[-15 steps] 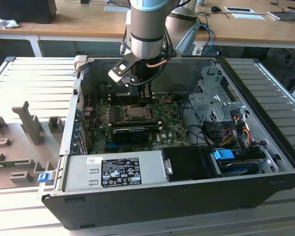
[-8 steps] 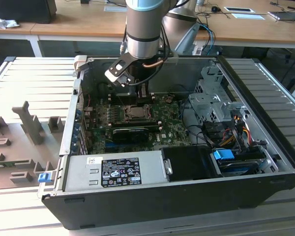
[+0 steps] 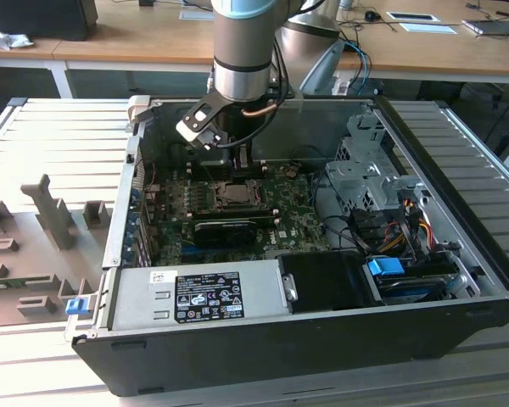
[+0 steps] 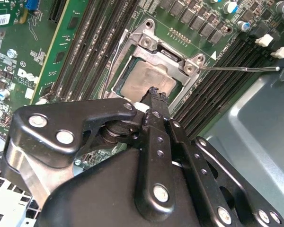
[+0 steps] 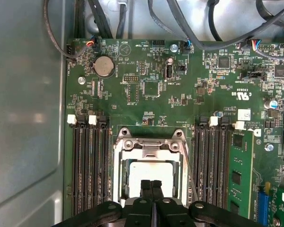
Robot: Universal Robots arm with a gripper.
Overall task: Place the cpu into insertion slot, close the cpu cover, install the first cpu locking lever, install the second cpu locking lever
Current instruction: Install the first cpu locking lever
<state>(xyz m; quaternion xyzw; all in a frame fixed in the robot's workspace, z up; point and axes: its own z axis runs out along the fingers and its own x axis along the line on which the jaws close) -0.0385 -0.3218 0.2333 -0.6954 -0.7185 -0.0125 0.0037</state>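
"Where's the small square chip with the pale silvery metal face (image 5: 141,168)?"

"Flat in the square socket with the silver metal rim (image 5: 117,170), on the green circuit board (image 5: 146,94) inside the open black computer case (image 3: 322,339)."

"And the two black metal fingers (image 5: 146,189)?"

"Clenched tight together, nothing between them. They point down at the chip's face, near one edge. Touching it or just off it, I can't tell."

"The thin square silver frame plate (image 5: 151,150)?"

"Lying down around the chip, whose face shows through the cut-out. A thin silver wire lever (image 4: 241,68) juts out sideways from the socket's corner, over the dark memory slots (image 4: 227,80)."
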